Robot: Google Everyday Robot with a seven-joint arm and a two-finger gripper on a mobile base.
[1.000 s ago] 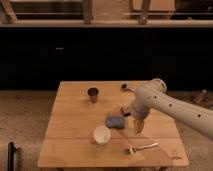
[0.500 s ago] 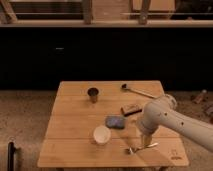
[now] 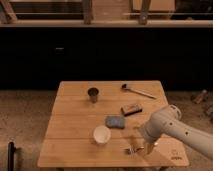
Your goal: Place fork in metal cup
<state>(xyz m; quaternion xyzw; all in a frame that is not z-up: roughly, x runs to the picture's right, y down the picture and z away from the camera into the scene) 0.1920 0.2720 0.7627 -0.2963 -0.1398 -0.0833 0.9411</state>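
Fork (image 3: 131, 149) at table (image 3: 75, 117) front edge, hand (image 3: 141, 144) at it, grip cannot be told, metal cup (image 3: 93, 94) well apart

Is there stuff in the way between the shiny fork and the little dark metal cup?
Yes. The flat blue pad lies right on the line from the thin silvery fork to the dark grey metal cup, and the round white cup stands just beside it. The gripper is at the fork, though whether it grips it cannot be told.
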